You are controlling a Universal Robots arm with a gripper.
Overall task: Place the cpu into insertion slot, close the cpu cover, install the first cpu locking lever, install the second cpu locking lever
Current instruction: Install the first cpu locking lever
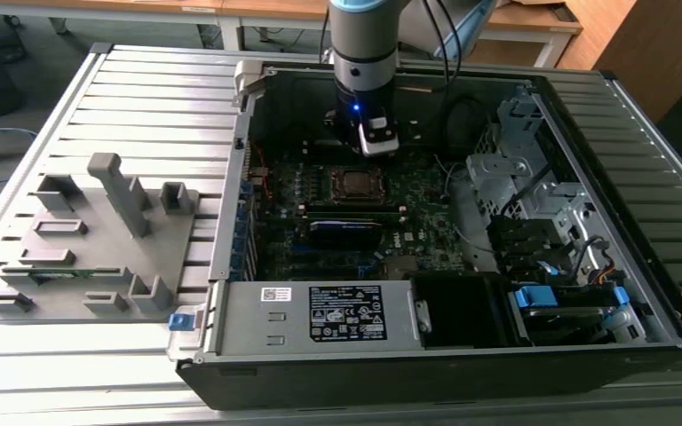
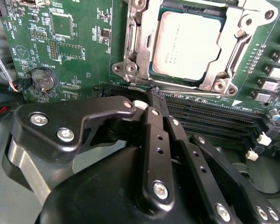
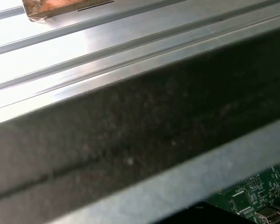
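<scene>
one cpu [image 2: 191, 44] lies beneath one closed cpu cover [image 2: 227, 49]; tool [image 2: 147, 107], clenched on nothing, hovers beside them.

The cpu [image 2: 189, 44] sits under the cpu cover [image 2: 233, 51], just beyond the tool [image 2: 154, 108]. Memory slots [image 2: 210, 116] lie between them.

Grey-topped cpu [image 2: 191, 44] sits in insertion slot [image 2: 151, 72]; silver cpu cover [image 2: 229, 53] frames it.
</scene>
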